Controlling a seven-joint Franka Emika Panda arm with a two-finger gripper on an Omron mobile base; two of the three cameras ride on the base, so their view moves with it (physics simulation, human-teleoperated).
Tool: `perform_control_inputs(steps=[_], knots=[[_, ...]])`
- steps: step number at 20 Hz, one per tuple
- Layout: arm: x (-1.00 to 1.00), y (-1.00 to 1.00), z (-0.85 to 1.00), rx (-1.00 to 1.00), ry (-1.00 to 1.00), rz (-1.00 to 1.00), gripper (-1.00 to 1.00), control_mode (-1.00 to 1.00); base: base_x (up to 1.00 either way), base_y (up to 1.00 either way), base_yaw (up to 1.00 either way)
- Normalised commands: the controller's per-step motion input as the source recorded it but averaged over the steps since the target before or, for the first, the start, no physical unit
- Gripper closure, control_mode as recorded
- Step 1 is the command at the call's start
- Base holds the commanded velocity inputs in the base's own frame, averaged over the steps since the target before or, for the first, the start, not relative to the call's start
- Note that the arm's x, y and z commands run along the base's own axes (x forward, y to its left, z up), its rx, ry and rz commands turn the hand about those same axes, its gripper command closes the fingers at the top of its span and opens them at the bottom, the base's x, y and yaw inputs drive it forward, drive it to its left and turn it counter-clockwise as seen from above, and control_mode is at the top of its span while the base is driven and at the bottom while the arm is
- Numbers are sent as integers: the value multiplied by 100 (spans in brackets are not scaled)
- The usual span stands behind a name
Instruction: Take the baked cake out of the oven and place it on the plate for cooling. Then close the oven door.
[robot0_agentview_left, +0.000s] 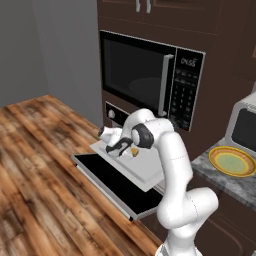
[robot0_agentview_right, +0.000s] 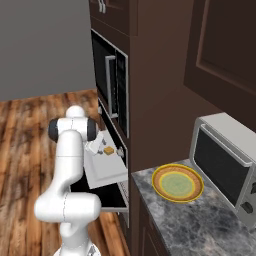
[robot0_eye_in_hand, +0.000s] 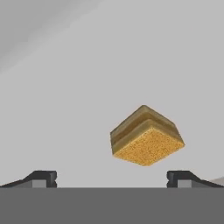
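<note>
Currently: end effector (robot0_eye_in_hand: 111, 178) fully open, empty, poised over baked cake (robot0_eye_in_hand: 146, 136) on pulled-out oven tray (robot0_agentview_left: 145, 172). Cake sits toward one o'clock; centre it between the fingers before descending and closing.

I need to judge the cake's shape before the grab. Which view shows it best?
The hand view: the cake sits large and unobstructed just beyond the open gripper. The right base view shows a tiny golden chunk on the pulled-out tray; the left base view shows a sliver beside the arm.
</note>
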Motion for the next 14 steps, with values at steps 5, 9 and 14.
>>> perform_control_inputs(steps=[5,9,14], knots=[[24,-8,-24,0,1,0,-100,-100,0,0,0],[28,-4,-25,0,0,0,-100,-100,0,0,0],[24,-2,-18,0,0,1,-100,-100,0,0,0]])
